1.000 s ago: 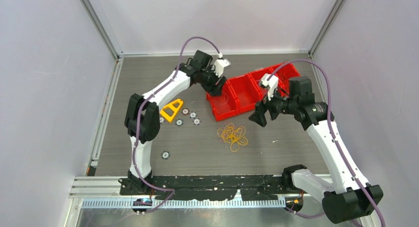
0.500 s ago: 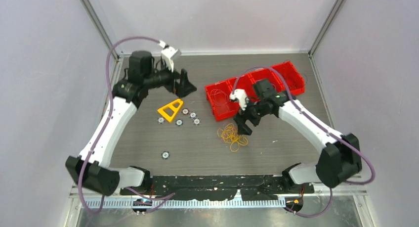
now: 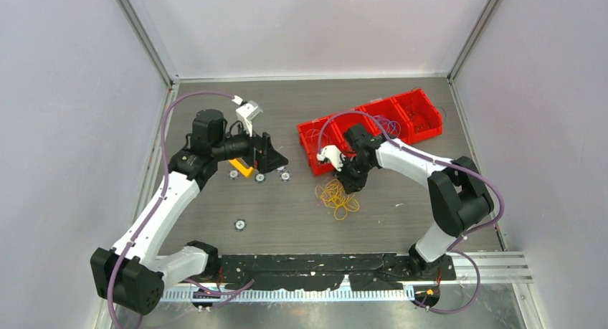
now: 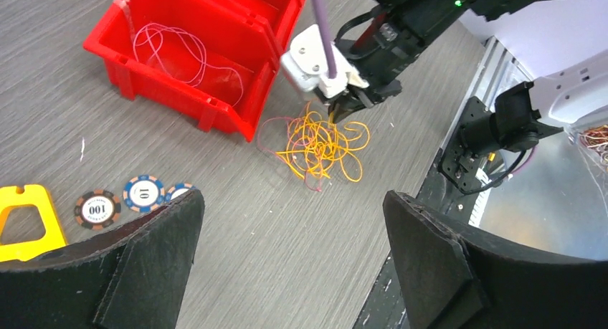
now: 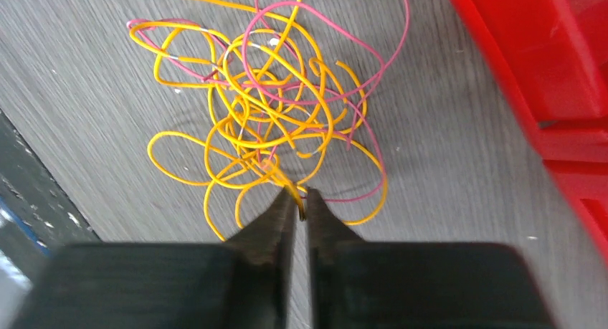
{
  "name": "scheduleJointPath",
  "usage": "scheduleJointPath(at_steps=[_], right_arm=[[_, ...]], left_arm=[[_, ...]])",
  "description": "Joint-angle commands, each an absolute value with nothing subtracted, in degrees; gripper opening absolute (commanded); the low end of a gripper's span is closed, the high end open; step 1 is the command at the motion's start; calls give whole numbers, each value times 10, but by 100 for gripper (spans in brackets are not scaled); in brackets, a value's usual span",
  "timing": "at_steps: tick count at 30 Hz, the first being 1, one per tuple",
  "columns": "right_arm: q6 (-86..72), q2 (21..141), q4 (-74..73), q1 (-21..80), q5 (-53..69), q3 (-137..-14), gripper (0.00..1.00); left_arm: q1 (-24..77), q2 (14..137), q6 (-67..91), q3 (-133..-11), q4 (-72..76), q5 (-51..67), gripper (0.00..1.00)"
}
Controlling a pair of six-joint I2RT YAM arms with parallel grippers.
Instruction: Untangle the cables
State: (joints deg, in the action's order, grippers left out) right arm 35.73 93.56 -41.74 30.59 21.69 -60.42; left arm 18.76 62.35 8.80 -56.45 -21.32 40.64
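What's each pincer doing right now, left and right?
Left pincer: open, holding nothing.
Right pincer: closed on a yellow wire at its tips.

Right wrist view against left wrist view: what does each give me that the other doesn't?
Only right wrist: up close, the right end effector tips closed almost together on a yellow strand at the near edge of the cable tangle. Only left wrist: poker chips, a yellow triangular frame, a pink cable lying inside the red bin, and the right arm reaching down to the tangle. Both: the yellow-and-pink tangle beside the red bin.
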Motion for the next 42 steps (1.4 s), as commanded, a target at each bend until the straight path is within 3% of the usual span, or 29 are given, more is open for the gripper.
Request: scheduleJointPath(at_steps=[1, 10, 16, 23, 31, 36, 42], right_arm=[[375, 924, -413, 305, 240, -615, 8], [319, 699, -467, 303, 390, -681, 6], [270, 664, -463, 303, 448, -755, 5], [197, 652, -426, 307, 479, -837, 5], [63, 616, -302, 310, 467, -909, 5], [7, 615, -260, 288, 430, -999, 5], [-92, 639, -187, 198, 450, -1071, 5]], left_arm=[[187, 617, 60, -559, -175, 445, 95], [204, 566, -133, -502, -168, 473, 100], [312, 543, -164, -469, 6, 403, 100], [432, 629, -96, -531, 139, 362, 97], [477, 688, -117, -517, 42, 334, 63], [408, 665, -172, -446, -11, 348, 39], [318, 652, -205, -445, -135, 401, 22]])
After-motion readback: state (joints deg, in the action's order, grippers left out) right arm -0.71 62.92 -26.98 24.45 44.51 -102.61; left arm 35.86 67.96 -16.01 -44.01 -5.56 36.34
